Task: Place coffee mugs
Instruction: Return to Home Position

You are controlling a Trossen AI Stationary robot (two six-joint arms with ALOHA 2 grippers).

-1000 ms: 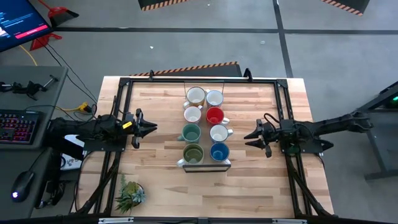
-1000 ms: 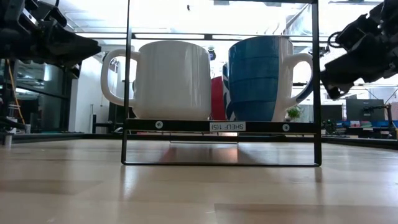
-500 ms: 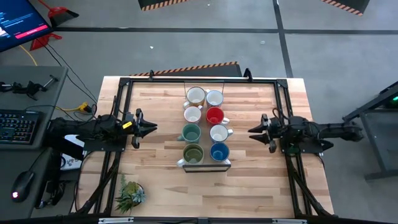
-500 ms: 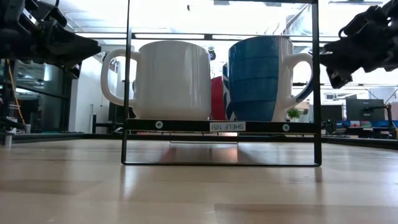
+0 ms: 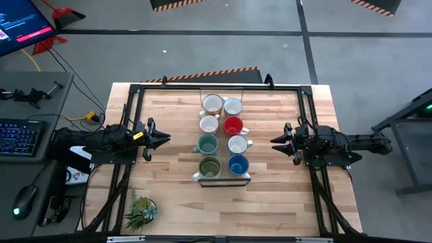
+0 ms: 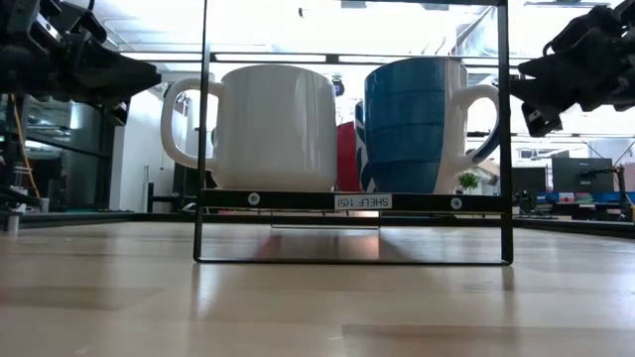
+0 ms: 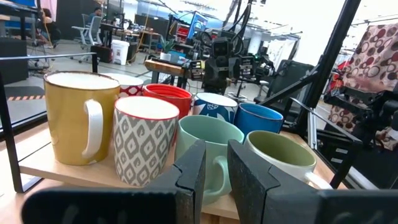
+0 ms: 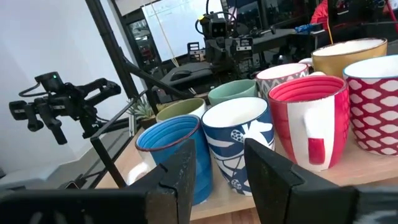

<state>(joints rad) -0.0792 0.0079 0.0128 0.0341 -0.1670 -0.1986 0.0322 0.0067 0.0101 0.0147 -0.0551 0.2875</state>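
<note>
Around the mugs [image 5: 233, 125] — black shelf frame [image 6: 298, 200]

the wooden table [image 5: 169, 196] before me carries a black metal shelf frame [image 6: 202, 149] near its middle, with a label [image 6: 363, 201] reading "shelf (15)" on the front bar. a small spiky potted plant [image 5: 140, 210] sits at a table corner on my left, well apart from the frame. off the table on that side are a keyboard [image 5: 20, 135], a mouse [image 5: 25, 200] and a monitor [image 5: 17, 23].

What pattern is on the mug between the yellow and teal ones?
That mug: grey-and-white diamonds, red rim. Left wrist view shows it best.
</note>
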